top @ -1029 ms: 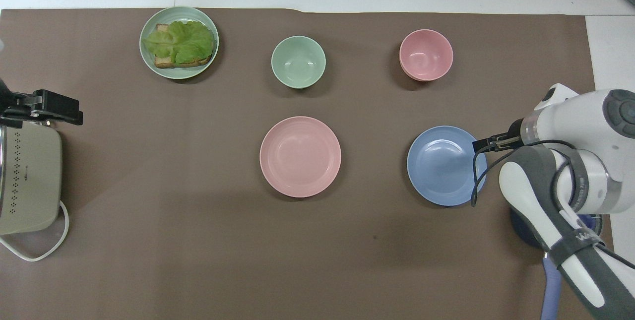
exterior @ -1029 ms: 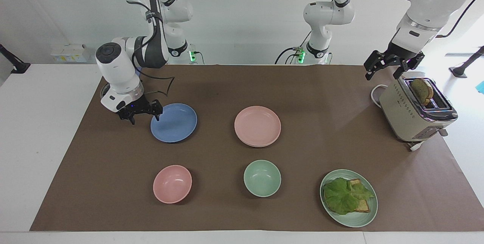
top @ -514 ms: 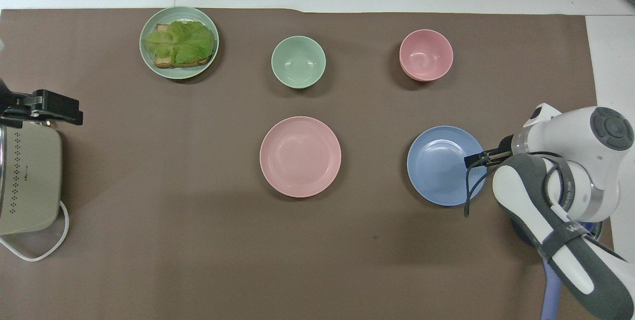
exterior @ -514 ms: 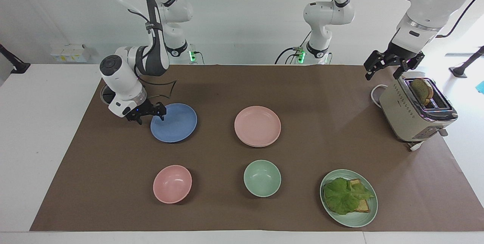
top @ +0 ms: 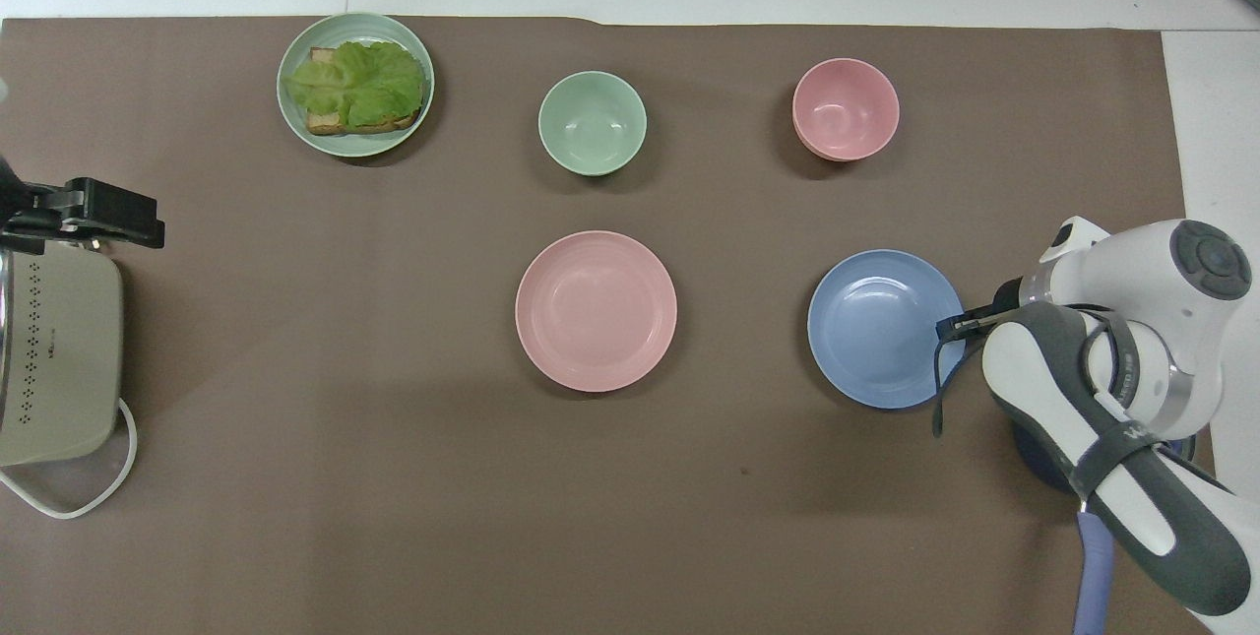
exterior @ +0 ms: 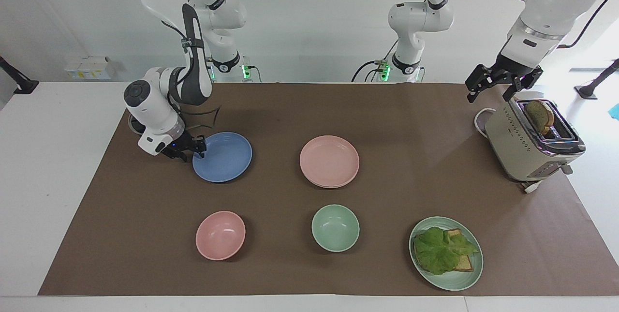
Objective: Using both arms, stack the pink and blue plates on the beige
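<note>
The blue plate [exterior: 223,157] [top: 881,328] lies on the brown mat toward the right arm's end. My right gripper [exterior: 193,150] [top: 950,327] is low at the plate's rim on the side away from the pink plate. The pink plate [exterior: 329,160] [top: 596,310] rests mid-table. A thin pale rim under it is the beige plate [exterior: 333,186]. My left gripper [exterior: 491,93] [top: 108,212] hangs open over the toaster and holds nothing.
A beige toaster [exterior: 532,145] with a bread slice stands at the left arm's end. Farther from the robots are a pink bowl [exterior: 220,235], a green bowl [exterior: 335,228] and a green plate [exterior: 452,280] with lettuce and toast.
The right gripper has come down and in onto the blue plate's rim, and its wrist has tilted. The plates have not moved. The left arm waits unchanged.
</note>
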